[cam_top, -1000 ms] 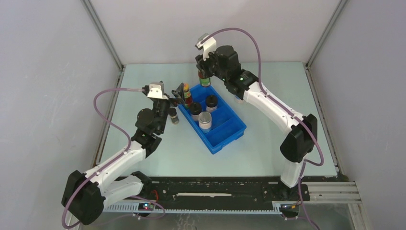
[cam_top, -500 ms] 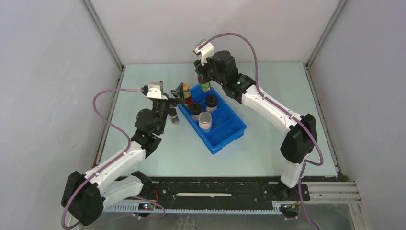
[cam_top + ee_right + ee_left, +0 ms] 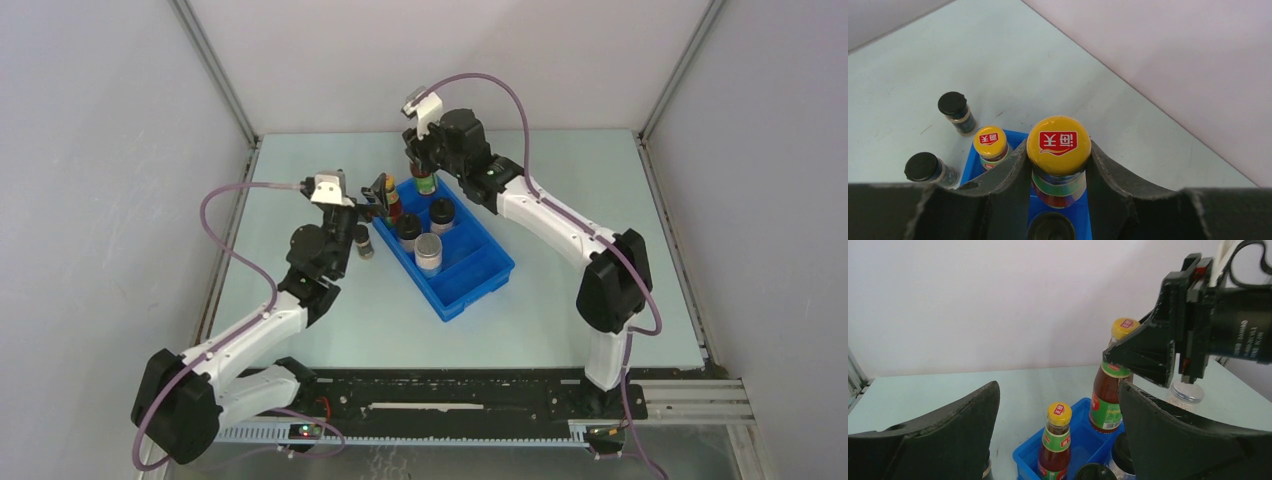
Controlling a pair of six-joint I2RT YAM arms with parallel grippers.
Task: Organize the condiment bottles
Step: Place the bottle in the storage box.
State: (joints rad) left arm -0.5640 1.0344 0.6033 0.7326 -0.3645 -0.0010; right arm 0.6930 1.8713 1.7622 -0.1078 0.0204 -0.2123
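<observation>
Blue and set slantwise, the divided plastic tray (image 3: 480, 268) lies in the middle of the pale green worktop (image 3: 570, 300), well apart from every worktop edge. The tray's near compartments offer open room, while its far end is crowded.

The right claw (image 3: 1058, 165) pinches a tall dark-red bottle with a yellow cap (image 3: 1108, 395) just under the cap, with a finger (image 3: 1007, 180) on either side. The bottle is upright at the tray's far corner; whether its base rests on the tray floor cannot be told. Beside it in the tray stands a second dark-red yellow-capped bottle (image 3: 1055, 442).

The left claw (image 3: 1058, 392) is spread wide with nothing in it, and it hovers at the tray's left rim facing that second bottle. The tray also holds a short black-lidded spice jar (image 3: 408, 228), another black-lidded jar (image 3: 441, 212) and a pale grey-capped jar (image 3: 428, 250). A loose black-lidded jar (image 3: 363, 246) stands on the worktop just left of the tray, close by the left arm.

The widest free room lies right of the tray and toward the near edge.

A second ago the right arm held its bottle higher over the tray's far corner. It has since lowered the bottle there. The left arm has hardly shifted.
</observation>
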